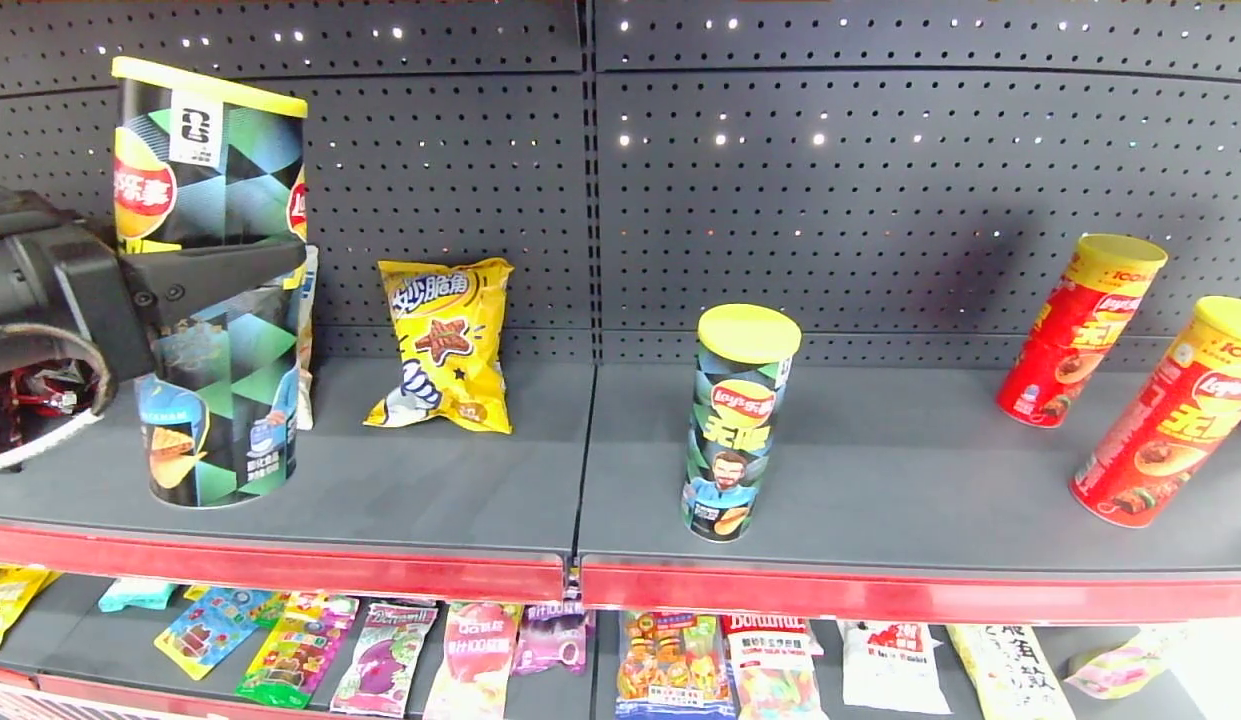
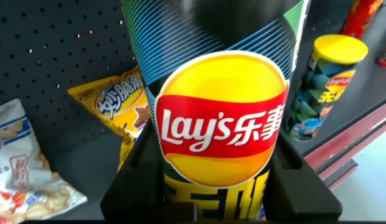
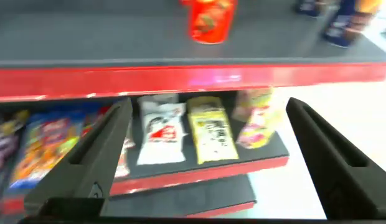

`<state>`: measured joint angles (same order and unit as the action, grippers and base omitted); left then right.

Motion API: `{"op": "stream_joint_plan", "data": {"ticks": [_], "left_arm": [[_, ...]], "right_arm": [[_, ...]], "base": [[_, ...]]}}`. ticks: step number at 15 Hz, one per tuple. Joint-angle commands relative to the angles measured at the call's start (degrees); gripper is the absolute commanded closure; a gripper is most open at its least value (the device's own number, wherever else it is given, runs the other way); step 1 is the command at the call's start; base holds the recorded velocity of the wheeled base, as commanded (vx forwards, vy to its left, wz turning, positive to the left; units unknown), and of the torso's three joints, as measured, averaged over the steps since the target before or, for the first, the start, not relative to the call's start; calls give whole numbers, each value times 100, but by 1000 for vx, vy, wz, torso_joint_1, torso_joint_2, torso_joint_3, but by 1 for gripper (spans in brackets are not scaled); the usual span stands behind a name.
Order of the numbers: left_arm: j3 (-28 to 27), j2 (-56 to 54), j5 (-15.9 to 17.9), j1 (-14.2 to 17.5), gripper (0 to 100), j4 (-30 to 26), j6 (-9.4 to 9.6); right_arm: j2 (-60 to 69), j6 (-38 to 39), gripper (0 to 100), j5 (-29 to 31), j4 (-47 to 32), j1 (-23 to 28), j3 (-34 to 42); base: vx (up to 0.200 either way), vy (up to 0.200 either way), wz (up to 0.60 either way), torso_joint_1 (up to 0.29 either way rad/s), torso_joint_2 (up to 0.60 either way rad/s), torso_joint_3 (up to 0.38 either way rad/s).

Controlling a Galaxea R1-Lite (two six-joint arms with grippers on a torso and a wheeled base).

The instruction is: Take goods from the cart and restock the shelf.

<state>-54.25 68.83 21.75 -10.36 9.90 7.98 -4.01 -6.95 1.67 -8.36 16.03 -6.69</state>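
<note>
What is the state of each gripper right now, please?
Left gripper: shut on the green chips can.
Right gripper: open, holding nothing.

left end effector point(image 2: 218, 186): clamped on upright chip can point(image 1: 210, 150), mid-height | right end effector point(image 3: 208, 112): fingers spread wide

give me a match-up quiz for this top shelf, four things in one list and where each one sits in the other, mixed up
Things
1. tall black and green can
2. yellow snack bag
3. short can with yellow lid
4. front red can

Places
A. far right of the shelf
B. leaning against the back panel
C. clamped in the left gripper
D. upright by itself near the shelf's middle

Pairs: 1-C, 2-B, 3-D, 4-A
</note>
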Motion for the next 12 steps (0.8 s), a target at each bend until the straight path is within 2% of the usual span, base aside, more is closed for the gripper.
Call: {"op": "stream_joint_plan", "data": {"ticks": [1, 4, 6, 7, 8, 10, 11, 12], "left_arm": [[72, 342, 137, -1, 100, 249, -25], [55, 535, 330, 8, 100, 337, -51], [55, 614, 330, 8, 100, 495, -148], [72, 685, 330, 8, 100, 627, -157], [46, 737, 330, -1, 100, 698, -157], [2, 772, 330, 8, 100, 803, -148], [2, 755, 304, 17, 100, 829, -157], [11, 729, 277, 34, 100, 829, -148]], "right_arm": [[401, 9, 0, 70, 10, 181, 124], [155, 88, 0, -1178, -7, 102, 116], [-126, 36, 0, -1459, -16, -109, -7], [-258, 36, 0, -1521, -51, -443, -34], [-232, 36, 0, -1512, -60, -768, -34], [-170, -298, 0, -1037, 63, -821, 195], [-170, -298, 0, -167, 529, -821, 370], [-170, -219, 0, 123, 757, -821, 485]], "base": [[0, 0, 0, 0, 0, 0], [0, 0, 0, 0, 0, 0], [0, 0, 0, 0, 0, 0], [0, 0, 0, 0, 0, 0], [0, 0, 0, 0, 0, 0], [0, 0, 0, 0, 0, 0], [0, 0, 0, 0, 0, 0], [0, 0, 0, 0, 0, 0]]}}
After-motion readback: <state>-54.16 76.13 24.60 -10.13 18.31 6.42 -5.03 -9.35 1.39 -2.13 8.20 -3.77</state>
